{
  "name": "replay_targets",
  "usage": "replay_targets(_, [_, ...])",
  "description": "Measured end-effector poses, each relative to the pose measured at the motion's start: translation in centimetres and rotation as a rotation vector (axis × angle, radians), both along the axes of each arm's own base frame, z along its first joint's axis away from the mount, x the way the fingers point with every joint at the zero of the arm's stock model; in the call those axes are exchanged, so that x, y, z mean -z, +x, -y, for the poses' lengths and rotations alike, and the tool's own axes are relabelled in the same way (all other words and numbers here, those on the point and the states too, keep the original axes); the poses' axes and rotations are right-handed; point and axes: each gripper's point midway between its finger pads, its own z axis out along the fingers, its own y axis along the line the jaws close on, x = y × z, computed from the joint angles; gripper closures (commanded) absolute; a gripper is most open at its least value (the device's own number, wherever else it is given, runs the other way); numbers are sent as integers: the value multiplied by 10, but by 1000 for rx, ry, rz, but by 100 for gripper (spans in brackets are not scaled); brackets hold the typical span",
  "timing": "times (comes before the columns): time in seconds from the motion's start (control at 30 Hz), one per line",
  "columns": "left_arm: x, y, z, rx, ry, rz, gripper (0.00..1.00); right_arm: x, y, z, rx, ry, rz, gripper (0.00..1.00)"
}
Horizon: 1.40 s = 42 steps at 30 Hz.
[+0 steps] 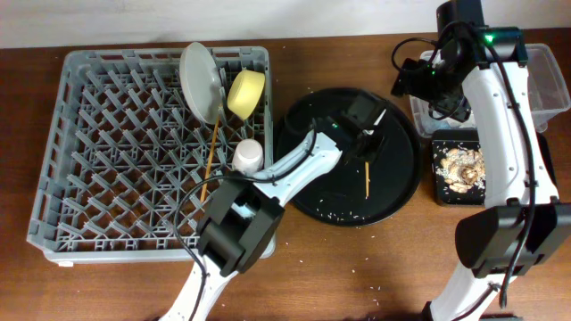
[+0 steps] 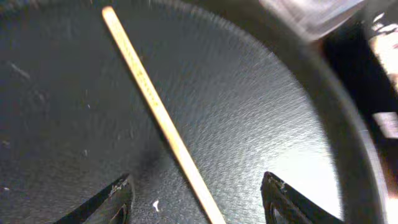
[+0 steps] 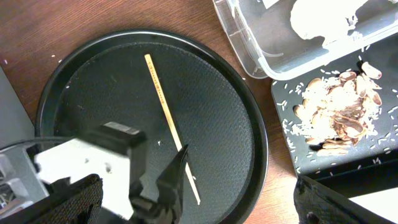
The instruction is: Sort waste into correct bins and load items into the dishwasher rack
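One wooden chopstick [image 1: 365, 178] lies on the large round black tray [image 1: 393, 192]. My left gripper [image 1: 368, 134] hovers low over it, open, with the chopstick [image 2: 158, 115] running between its jaws [image 2: 196, 186]. A second chopstick [image 1: 211, 160] lies in the grey dishwasher rack [image 1: 107, 134], along with the grey plate [image 1: 198, 80], yellow bowl [image 1: 245, 92] and a pale pink cup [image 1: 248, 154]. My right gripper [image 1: 426, 85] is open and empty [image 3: 199, 205], high over the tray's right side. The napkin [image 3: 317, 18] is in the clear tub [image 3: 249, 43]. Food scraps [image 3: 339, 112] fill the black rectangular tray [image 1: 443, 198]. The blue cup and the wrapper are out of view.
Rice bits are scattered on the round tray [image 3: 242, 186] and on the brown table [image 1: 375, 285]. The clear tub [image 1: 546, 80] and the black rectangular tray stand close together at the right edge, next to the round tray.
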Motion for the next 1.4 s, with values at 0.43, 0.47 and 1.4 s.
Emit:
replay_targets(0.43, [39, 2, -8, -61, 133, 47, 89, 0, 0, 0, 0, 0, 0, 2])
replay_targets(0.47, [40, 4, -8, -68, 136, 57, 98, 0, 0, 0, 0, 0, 0, 1])
replay_targets(1.4, [-194, -53, -373, -667, 369, -128, 100, 0, 0, 0, 1, -2, 0, 1])
